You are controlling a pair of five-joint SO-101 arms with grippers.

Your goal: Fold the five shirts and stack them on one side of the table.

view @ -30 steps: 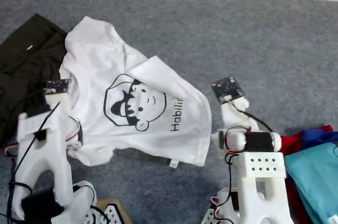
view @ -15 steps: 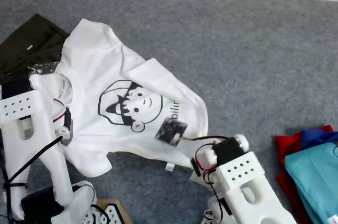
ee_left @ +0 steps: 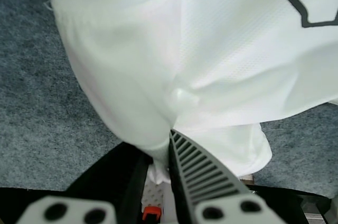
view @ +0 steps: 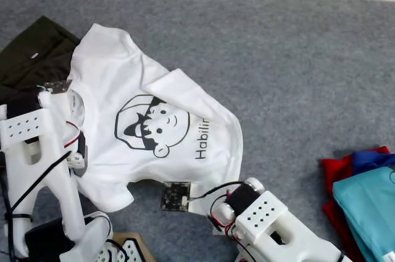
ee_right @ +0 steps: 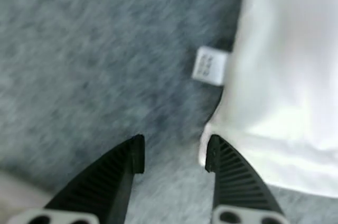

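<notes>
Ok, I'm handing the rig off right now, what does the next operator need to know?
Grippers: the left gripper is shut on a fold of the white shirt. The right gripper is open, at that shirt's hem corner near the label, gripping nothing.
Things: the white shirt lies print-up and rumpled on the table; the dark shirt lies unfolded at far left; the teal shirt, blue shirt and red shirt are heaped at the right edge.
Done: cannot tell if the heap is folded.
Left: fold white and dark, stack all five.
</notes>
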